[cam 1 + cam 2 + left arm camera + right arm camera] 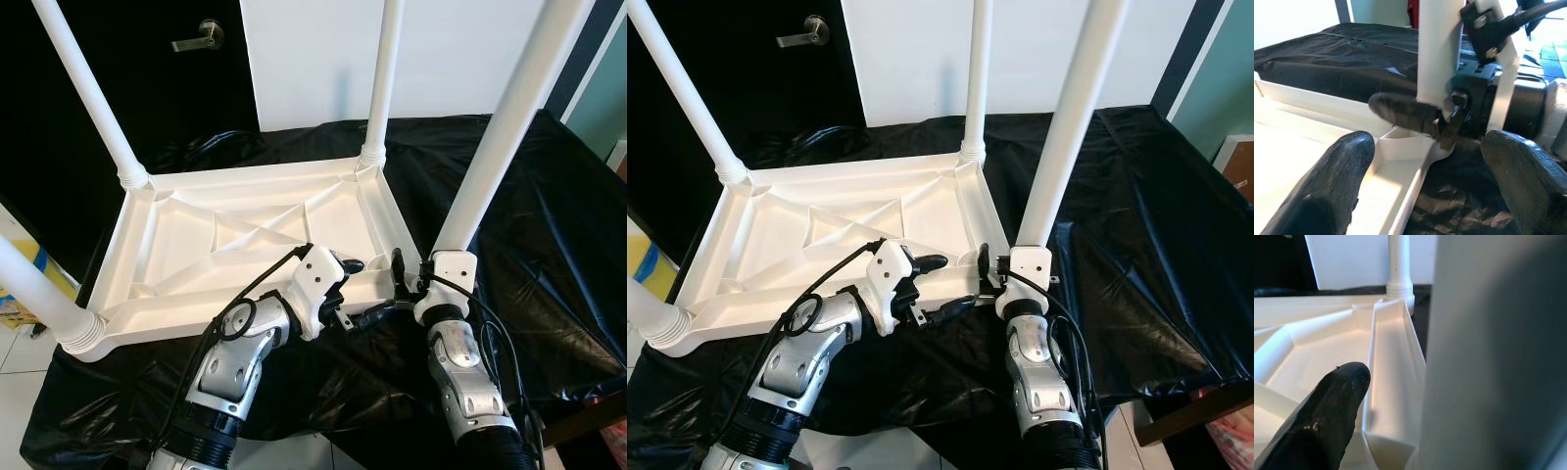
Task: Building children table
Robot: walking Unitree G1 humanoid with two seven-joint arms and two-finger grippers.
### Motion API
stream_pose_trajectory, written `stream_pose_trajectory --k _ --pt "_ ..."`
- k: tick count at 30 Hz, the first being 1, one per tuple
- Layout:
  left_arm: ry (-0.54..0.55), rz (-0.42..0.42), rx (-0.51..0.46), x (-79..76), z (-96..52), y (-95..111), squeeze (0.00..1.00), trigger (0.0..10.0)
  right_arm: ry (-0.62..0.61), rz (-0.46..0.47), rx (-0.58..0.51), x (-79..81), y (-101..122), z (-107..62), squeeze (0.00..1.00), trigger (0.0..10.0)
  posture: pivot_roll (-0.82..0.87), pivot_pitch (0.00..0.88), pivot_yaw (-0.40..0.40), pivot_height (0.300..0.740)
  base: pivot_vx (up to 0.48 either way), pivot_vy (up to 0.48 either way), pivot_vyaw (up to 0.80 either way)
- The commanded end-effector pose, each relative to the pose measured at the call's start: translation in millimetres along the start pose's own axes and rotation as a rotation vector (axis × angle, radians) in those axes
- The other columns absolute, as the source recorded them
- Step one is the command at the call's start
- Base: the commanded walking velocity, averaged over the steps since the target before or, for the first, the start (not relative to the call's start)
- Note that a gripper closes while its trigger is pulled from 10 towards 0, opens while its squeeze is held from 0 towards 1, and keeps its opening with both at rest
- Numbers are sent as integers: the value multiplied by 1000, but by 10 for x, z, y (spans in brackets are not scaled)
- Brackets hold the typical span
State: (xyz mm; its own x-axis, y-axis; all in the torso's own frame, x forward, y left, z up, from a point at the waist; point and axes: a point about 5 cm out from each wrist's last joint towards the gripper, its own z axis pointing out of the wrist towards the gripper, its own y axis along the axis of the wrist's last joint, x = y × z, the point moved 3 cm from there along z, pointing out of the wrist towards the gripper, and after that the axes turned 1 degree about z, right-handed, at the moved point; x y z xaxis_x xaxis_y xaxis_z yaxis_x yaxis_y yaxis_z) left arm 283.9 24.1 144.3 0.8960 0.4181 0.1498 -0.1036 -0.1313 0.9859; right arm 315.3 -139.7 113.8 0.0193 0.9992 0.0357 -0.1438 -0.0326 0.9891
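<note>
One upturned tabletop [245, 235], four white legs [509, 117].

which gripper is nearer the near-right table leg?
Right. The right gripper is open by the near-right leg at its base; the left gripper sits beside it, open, over the tabletop's near rim.

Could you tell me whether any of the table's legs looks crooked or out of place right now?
Yes: the leg by the right hand at the near right corner of the upturned tabletop leans outward to the right. The far right leg stands nearly straight in its socket. The left hand is open beside that corner.
</note>
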Motion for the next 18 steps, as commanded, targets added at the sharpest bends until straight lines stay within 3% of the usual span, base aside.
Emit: stream_pose_trajectory --k 1,3,4,8,12,17,18 --pt "120 10 -8 100 -3 21 0 10000 18 9 -24 9 45 -25 1000 10000 -65 22 1 740 0 0 0" --pt "120 10 -8 100 -3 21 0 10000 18 9 -24 9 45 -25 1000 10000 -65 22 1 740 0 0 0" --pt "131 12 -10 97 -8 16 0 10000 26 4 -29 -25 64 -44 0 10000 -67 23 -4 740 0 0 0" --pt "189 17 -25 149 -58 -23 0 10000 91 -2 19 -60 -10 -76 0 10000 -81 25 -3 740 0 0 0" --pt "205 39 -24 184 -86 -41 0 10000 234 38 53 125 -57 -100 0 10000 -91 23 6 740 0 0 0" --pt "215 51 -28 207 -99 -29 0 10000 282 53 57 184 -55 -115 0 10000 -93 22 10 740 0 0 0" --pt "231 60 -37 257 -124 3 0 10000 338 64 58 231 -38 -144 0 10000 -97 21 11 740 0 0 0"
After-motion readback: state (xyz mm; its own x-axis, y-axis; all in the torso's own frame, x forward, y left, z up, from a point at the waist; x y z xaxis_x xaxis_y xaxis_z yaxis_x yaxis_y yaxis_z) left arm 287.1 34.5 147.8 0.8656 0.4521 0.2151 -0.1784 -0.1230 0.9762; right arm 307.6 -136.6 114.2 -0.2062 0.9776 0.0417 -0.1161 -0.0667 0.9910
